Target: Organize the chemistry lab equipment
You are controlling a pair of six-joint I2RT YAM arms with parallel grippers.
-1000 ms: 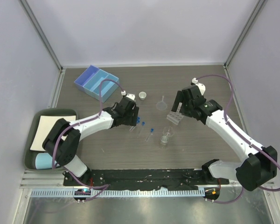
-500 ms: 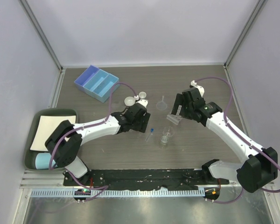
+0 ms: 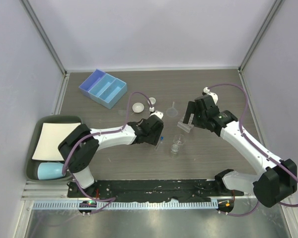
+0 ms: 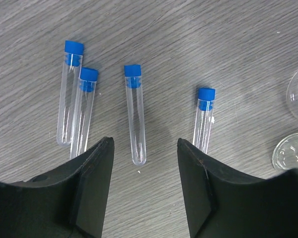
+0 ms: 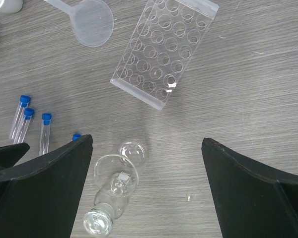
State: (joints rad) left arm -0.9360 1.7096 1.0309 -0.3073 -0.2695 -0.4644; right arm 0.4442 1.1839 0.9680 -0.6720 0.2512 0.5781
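Several clear blue-capped test tubes (image 4: 135,114) lie flat on the table just ahead of my open, empty left gripper (image 4: 145,144). In the top view the left gripper (image 3: 158,136) hovers over them, hiding most. My right gripper (image 5: 146,141) is open and empty, raised above the clear tube rack (image 5: 164,54) and the glass beaker (image 5: 116,178). In the top view it (image 3: 187,115) is above the rack (image 3: 185,126), with the beaker (image 3: 177,145) nearer. The clear funnel (image 3: 173,110) and two white dishes (image 3: 138,107) lie behind.
A blue compartment box (image 3: 103,88) stands at the back left. A green tray (image 3: 39,124) with a white sheet is at the left edge, with a pale-blue cup (image 3: 49,171) at its near end. Walls close in on three sides.
My left gripper has swung right and nearer, from beside the dishes to over the test tubes, uncovering one dish. My right gripper has shifted slightly over the rack.
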